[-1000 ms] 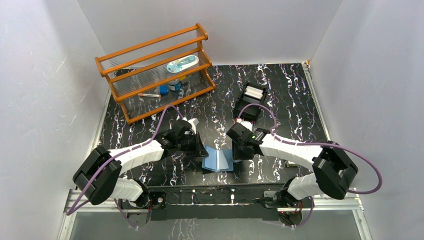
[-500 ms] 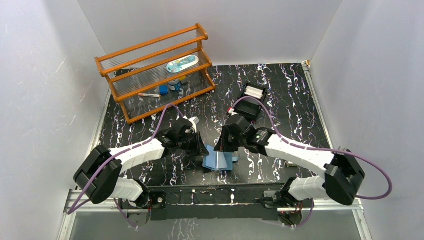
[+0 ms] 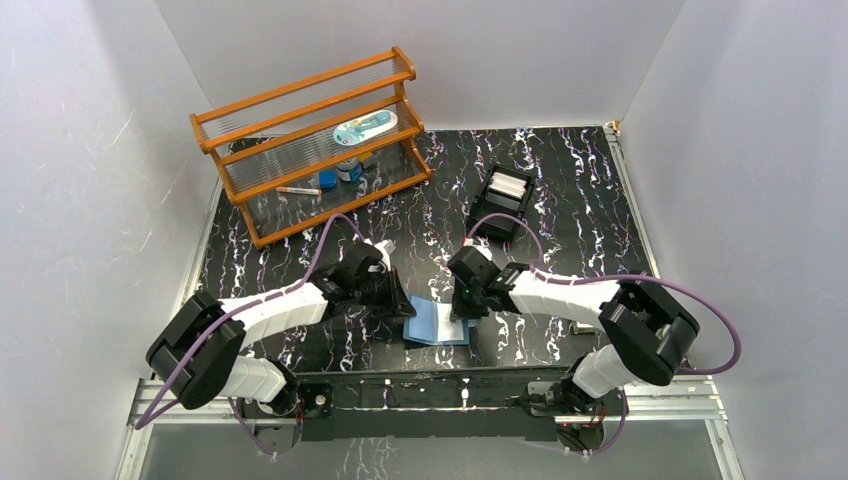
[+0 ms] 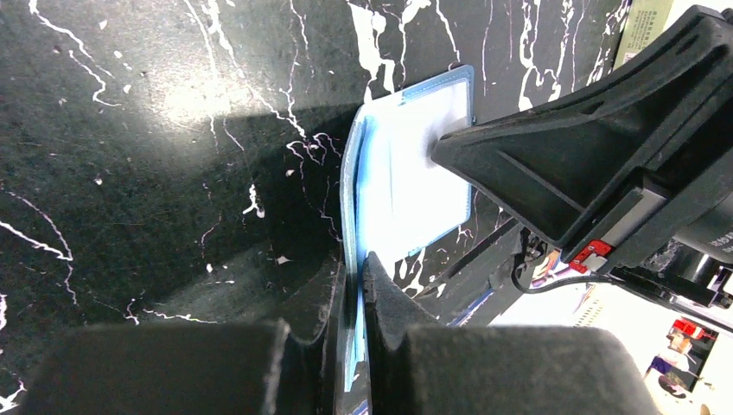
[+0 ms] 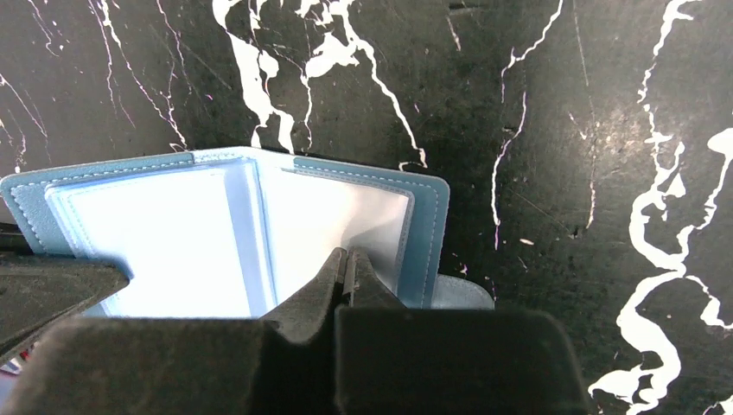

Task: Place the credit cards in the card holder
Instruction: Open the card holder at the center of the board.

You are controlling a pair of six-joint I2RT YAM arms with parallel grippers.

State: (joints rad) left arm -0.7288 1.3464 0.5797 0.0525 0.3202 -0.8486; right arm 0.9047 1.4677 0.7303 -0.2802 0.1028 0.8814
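**Both grippers are on the open blue holder**

Your small blue folding card holder point(image 3: 437, 326) lies open with its inside up. It sits on the black table with white streaks point(image 3: 570, 170), a bit below the middle of the top view, between the two arms. Its long side runs left to right in that view. In the right wrist view its fold runs up and down, a little left of the middle. A small tab sticks out at the lower right of the holder there.

Your left gripper point(image 4: 354, 270) has its jaws pinching the holder's edge at the left of the top view. Part of that edge is hidden between the black fingers.

Your right gripper point(image 5: 347, 258) has its jaws pressed together, and its tip rests on the holder's right half. You cannot tell if a thin pocket sheet is caught between them. In the top view the right arm covers the holder's right edge.

The pockets look pale and shiny, so you cannot tell what is in them. In the upper middle of the top view, a black box-shaped tray point(image 3: 495, 222) holds pale pieces point(image 3: 507, 186). They are too small to name.
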